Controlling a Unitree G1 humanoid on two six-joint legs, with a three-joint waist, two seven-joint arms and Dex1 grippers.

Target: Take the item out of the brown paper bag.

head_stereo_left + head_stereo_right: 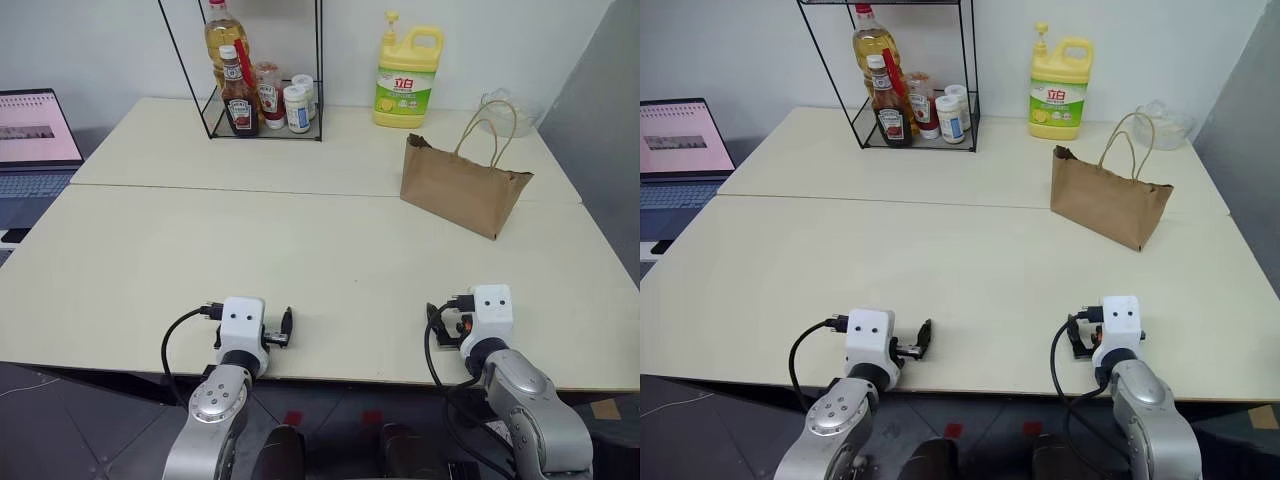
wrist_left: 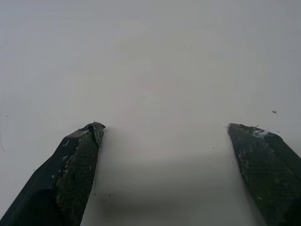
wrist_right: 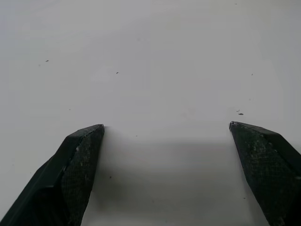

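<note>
Brown kraft paper: the bag [image 1: 464, 188] stood upright on the far right of the table [image 1: 330, 260], its two loop handles [image 1: 492, 128] raised above the rim. The item could not be seen; the bag's mouth faced away and its inside was hidden. Just behind the bag sat a yellow jug [image 1: 407, 76] by the wall, and to its left a wire rack [image 1: 262, 70] with a ketchup bottle [image 1: 238, 98], an oil bottle [image 1: 222, 35] and small jars [image 1: 297, 104]. A laptop [image 1: 35, 150] lay open past the table's left edge. The left gripper [image 1: 286, 325] and right gripper [image 1: 441, 322] rested low at the near edge, well apart from each other and from the bag.

Right eye view: same layout; bag [image 1: 1108, 200] on the right side at the seam between the table panels, nothing held by either arm.

Left wrist view: two black fingers [image 2: 75, 174] spread wide over bare tabletop, nothing between them.

Right wrist view: fingers [image 3: 77, 169] likewise spread wide, bare tabletop with a few dark specks between them.
</note>
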